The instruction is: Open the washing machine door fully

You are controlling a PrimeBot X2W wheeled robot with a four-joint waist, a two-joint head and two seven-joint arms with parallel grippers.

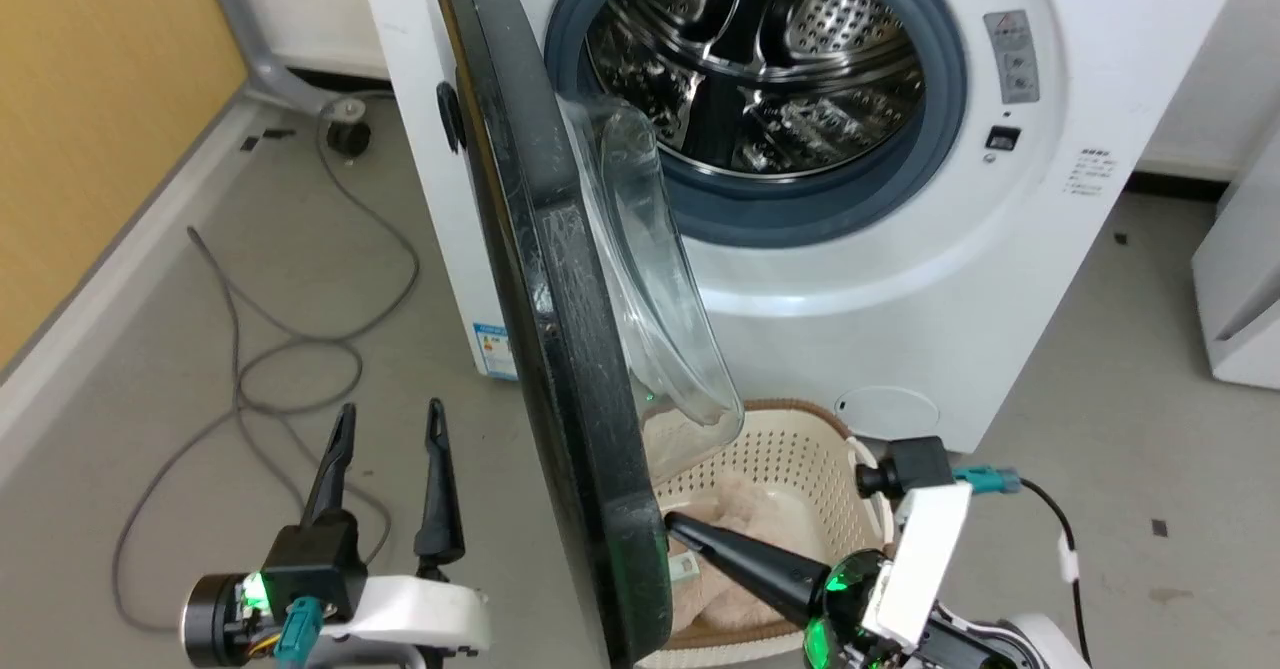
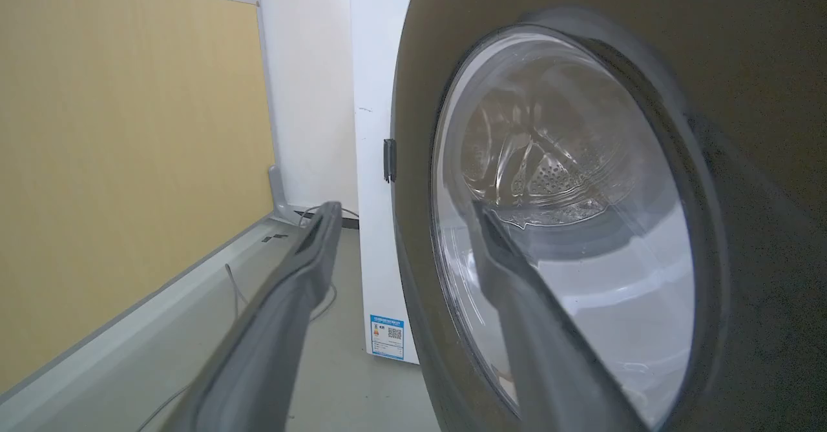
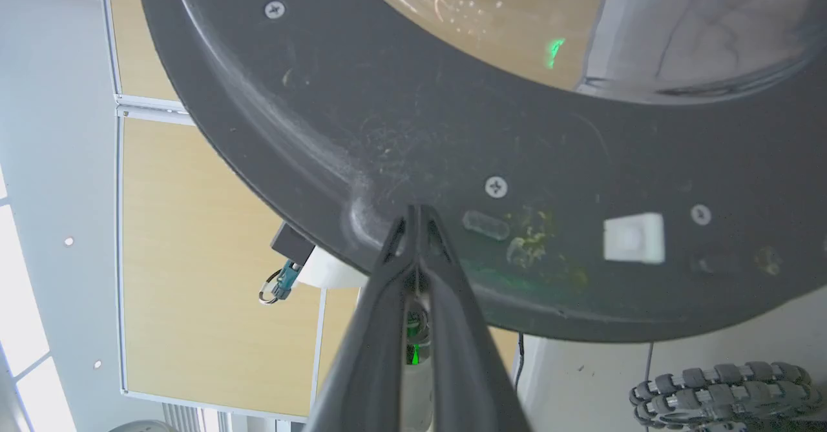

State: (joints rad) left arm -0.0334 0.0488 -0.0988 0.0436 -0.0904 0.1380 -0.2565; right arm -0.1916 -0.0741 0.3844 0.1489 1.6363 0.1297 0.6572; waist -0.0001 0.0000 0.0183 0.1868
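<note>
The white washing machine (image 1: pixel 900 249) stands ahead with its steel drum exposed. Its round black door (image 1: pixel 560 329) swings out edge-on toward me, hinged at the left, its clear glass bowl (image 1: pixel 650 279) bulging to the right. My right gripper (image 1: pixel 672 523) is shut, its tips pressed against the door's inner face near the lower rim; the right wrist view has the joined tips (image 3: pixel 417 216) touching the dark door rim (image 3: pixel 517 161). My left gripper (image 1: pixel 390 419) stands open on the door's outer side, apart from it, holding nothing. The left wrist view looks at the door's outer face (image 2: pixel 581 225).
A cream perforated laundry basket (image 1: pixel 790 469) with pale cloth sits on the floor under the door. Grey cables (image 1: pixel 240 349) loop on the floor at left beside a yellow wall (image 1: pixel 90 99). Another white appliance (image 1: pixel 1240 279) stands at right.
</note>
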